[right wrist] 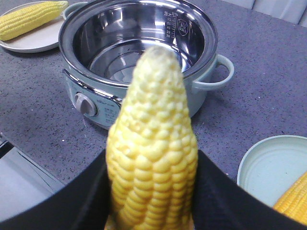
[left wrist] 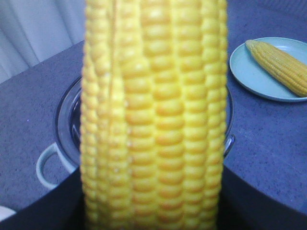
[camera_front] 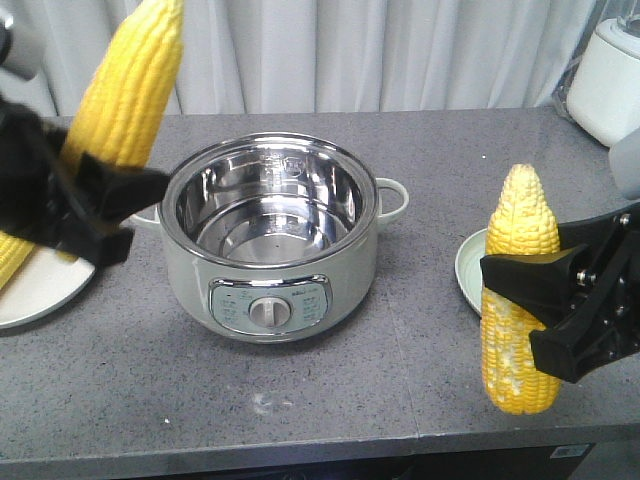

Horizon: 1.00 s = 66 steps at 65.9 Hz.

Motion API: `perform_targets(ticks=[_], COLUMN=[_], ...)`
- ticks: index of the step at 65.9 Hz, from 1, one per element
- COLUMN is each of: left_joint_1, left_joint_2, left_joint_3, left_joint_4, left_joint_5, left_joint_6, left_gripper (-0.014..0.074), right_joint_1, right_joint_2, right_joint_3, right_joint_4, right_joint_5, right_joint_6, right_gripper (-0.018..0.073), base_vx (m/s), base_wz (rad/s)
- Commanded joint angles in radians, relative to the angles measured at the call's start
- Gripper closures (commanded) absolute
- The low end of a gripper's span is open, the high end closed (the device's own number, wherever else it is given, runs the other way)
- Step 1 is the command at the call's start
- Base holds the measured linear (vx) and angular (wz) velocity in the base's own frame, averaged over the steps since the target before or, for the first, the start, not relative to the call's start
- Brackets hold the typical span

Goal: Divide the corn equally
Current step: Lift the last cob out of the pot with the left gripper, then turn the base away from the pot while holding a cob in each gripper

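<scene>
Two cobs are being held aloft in the front-facing view. The left hand (camera_front: pixel 105 205) is clenching around a bright yellow cob (camera_front: pixel 125 85), which is leaning and rising well above the hand. Just below that hand a pale plate (camera_front: pixel 45 290) is lying on the grey surface (camera_front: pixel 400 380), with a third cob (camera_front: pixel 12 255) peeking out on it. The right hand (camera_front: pixel 535 315) is gripping a pale-patched cob (camera_front: pixel 520 220) upright, and a second plate (camera_front: pixel 466 270) is showing just behind it. Between the two hands a steel pot (camera_front: pixel 190 285) is standing empty.

The left wrist view is showing the bright yellow cob filling the frame. Beyond the hand, past the pot, the second plate is carrying a fourth cob (left wrist: pixel 280 64).

The right wrist view is showing the pale-patched cob pointing its tip toward the pot. The second plate is lying just beside the hand, the fourth cob's edge showing on it.

Judging by this, the delivery step is in hand: each plate is holding one cob and each hand one more. Next, each hand is needing to lower its cob onto its nearest plate, beside the cob resting there, and let go.
</scene>
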State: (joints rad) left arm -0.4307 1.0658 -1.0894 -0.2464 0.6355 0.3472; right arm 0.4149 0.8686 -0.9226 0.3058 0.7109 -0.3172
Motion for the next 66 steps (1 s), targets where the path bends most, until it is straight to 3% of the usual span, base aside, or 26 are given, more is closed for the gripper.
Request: perform_targets(ticks=[1, 14, 33, 66], left_joint_1=[0.0, 0.0, 0.0, 0.0], left_joint_2=[-0.071, -0.182, -0.286, -0.29], left_joint_3=[0.025, 0.114, 0.164, 0.164], left_joint_4=[0.052, 0.173, 0.171, 0.17], left_joint_5=[-0.047, -0.005, -0.005, 0.017], left_joint_6=[-0.084, -0.198, -0.194, -0.194], left_gripper=[0.0297, 0.0297, 0.0297, 0.0297], right_joint_1=[0.002, 0.002, 0.002, 0.002], right_joint_2=[-0.01, -0.01, -0.01, -0.01], right_joint_3=[-0.026, -0.026, -0.026, -0.026], right_joint_4=[0.009, 0.009, 0.009, 0.009], right_joint_5=[-0.064, -0.064, -0.064, -0.065], right_joint_6=[-0.001, -0.001, -0.001, -0.001], right_gripper=[0.0332, 0.0332, 0.0332, 0.0332], base_vx=[0.0, 0.0, 0.0, 0.0], base_wz=[0.0, 0.0, 0.0, 0.0])
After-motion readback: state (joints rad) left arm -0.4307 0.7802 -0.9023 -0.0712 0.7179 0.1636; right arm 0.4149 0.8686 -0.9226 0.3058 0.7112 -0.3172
